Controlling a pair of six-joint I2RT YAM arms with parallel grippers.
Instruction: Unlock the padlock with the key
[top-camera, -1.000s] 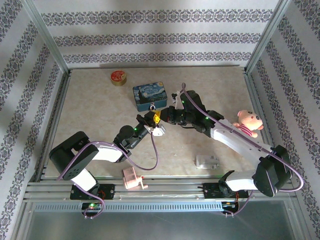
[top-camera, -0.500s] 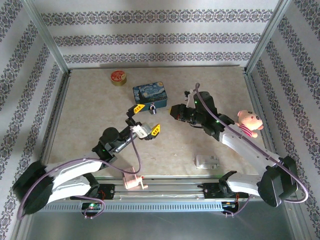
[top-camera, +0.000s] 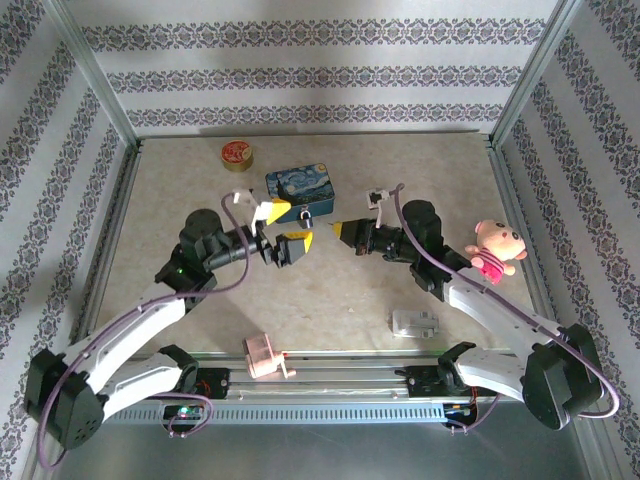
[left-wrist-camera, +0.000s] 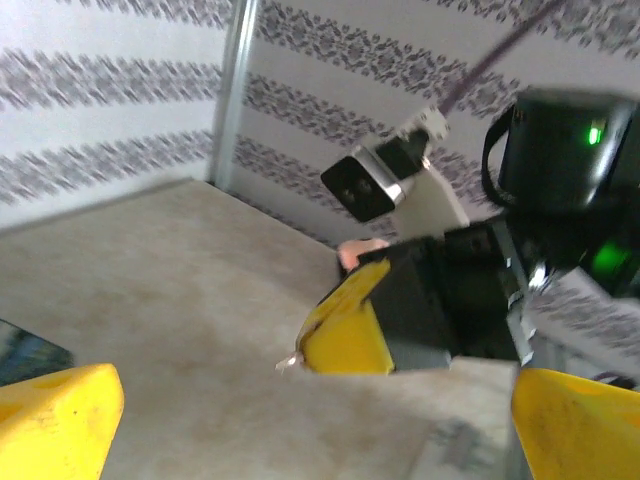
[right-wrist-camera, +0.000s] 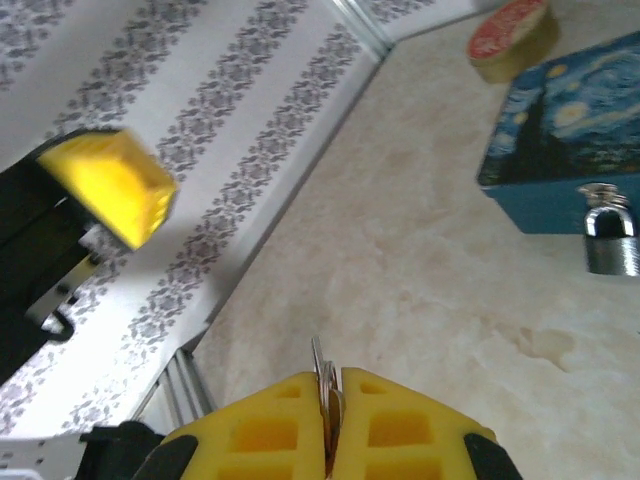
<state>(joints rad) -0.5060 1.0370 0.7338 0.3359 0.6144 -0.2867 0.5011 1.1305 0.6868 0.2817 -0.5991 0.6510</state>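
Observation:
The small silvery padlock (top-camera: 306, 215) hangs at the front of the blue tin (top-camera: 298, 188); in the right wrist view the padlock (right-wrist-camera: 608, 240) shows its shackle and body. My right gripper (top-camera: 338, 231) is shut on the key (right-wrist-camera: 322, 362), whose thin tip sticks out between the yellow fingers (right-wrist-camera: 420, 425), to the right of the padlock. My left gripper (top-camera: 287, 230) stands open just left of the padlock with nothing between its fingers (left-wrist-camera: 55, 422). In the left wrist view the right gripper (left-wrist-camera: 298, 357) faces me with the key tip (left-wrist-camera: 287, 361) showing.
A round red tin (top-camera: 237, 155) sits at the back left. A pink plush pig (top-camera: 495, 247) lies at the right. A white block (top-camera: 415, 322) and a pink object (top-camera: 268, 358) lie near the front rail. Metal frame posts edge the table.
My left gripper opened, let go at the meeting point and swung back left. The right gripper keeps the key and has shifted slightly right.

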